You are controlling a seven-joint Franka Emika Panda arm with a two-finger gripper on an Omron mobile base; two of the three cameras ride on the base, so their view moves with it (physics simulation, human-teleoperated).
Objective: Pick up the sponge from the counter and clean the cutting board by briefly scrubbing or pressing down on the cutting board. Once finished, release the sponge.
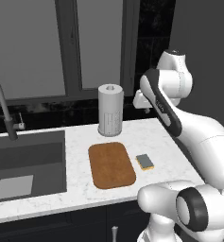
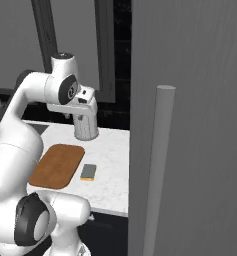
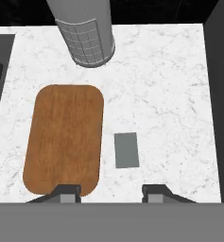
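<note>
Hung high above the counter [image 3: 170, 94], gripper [image 3: 111, 190] looking straight down, fingertips [image 3: 68, 189] set wide apart at the bottom of the hand view and holding nothing. Judged a survey pose ahead of the reach: both task things framed at once.

Lay flat in the lower middle of the hand view, grey side up, one sponge [image 3: 126, 150], just beside the right edge of the cutting board [image 3: 64, 137] but apart from it; probably placed so for a short carry. Seen in the left base view at centre right [image 1: 144, 161], yellow body showing, board [image 1: 111, 164] to its left.

Counted: one sponge, one board, one grey ribbed cylinder [image 1: 110, 109] upright behind the board, one sink basin [image 1: 28, 163] at left with one light-grey flat rectangle [image 1: 14, 186] inside, one faucet [image 1: 2, 106].
</note>
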